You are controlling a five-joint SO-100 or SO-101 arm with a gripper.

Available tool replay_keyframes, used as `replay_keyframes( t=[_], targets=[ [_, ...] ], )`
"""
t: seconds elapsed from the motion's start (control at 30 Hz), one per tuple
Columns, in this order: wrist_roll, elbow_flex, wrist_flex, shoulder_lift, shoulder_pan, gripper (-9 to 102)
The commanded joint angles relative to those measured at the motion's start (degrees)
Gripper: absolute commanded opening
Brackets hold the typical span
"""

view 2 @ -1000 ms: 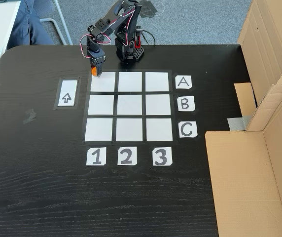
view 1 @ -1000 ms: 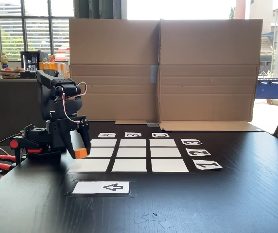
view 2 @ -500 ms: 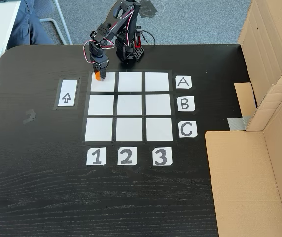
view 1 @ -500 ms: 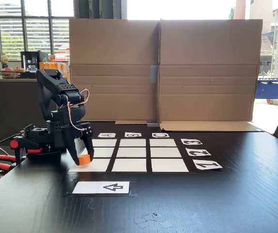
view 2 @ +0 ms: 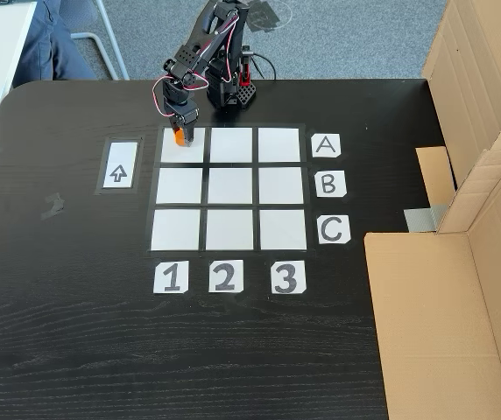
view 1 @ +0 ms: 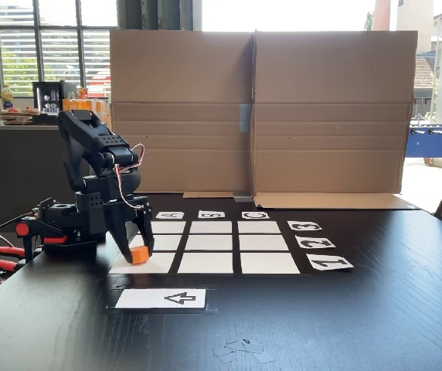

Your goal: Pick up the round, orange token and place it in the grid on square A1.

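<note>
The small squat puck-shaped token (view 1: pixel 139 255) (view 2: pixel 179 137) is bright orange against the matt black plastic end effector (view 1: pixel 137 251) (view 2: pixel 180 134), which trails red and white wires. The flat paper grid (view 1: pixel 213 243) (view 2: pixel 229 188) has nine plain white cells parted by black gaps, and its white tags bear dark letters and numerals. The long white paper card (view 1: pixel 161 298) (view 2: pixel 119 165) carries a black outlined arrow. The wood-grain desk (view 1: pixel 345 325) (view 2: pixel 233 350) looks black, perhaps very dark brown

A black desk (view 2: pixel 75 350) carries the grid (view 2: pixel 229 189) near its far edge, an arrow card (view 2: pixel 118 165) beside it, and cardboard (view 2: pixel 443 324) at the right edge.
</note>
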Motion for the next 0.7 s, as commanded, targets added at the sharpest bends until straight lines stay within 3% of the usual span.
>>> replay_keyframes(
  t=[0.0, 0.17, 0.43, 0.67],
  targets=[
    [0.4, 0.1, -0.5, 0.0, 0.1, 12],
    [0.4, 0.1, -0.6, -0.2, 0.8, 14],
    [1.7, -0.1, -1.4, -0.3, 1.7, 28],
    [1.7, -0.5, -1.6, -0.1, 2.6, 34]
  ],
)
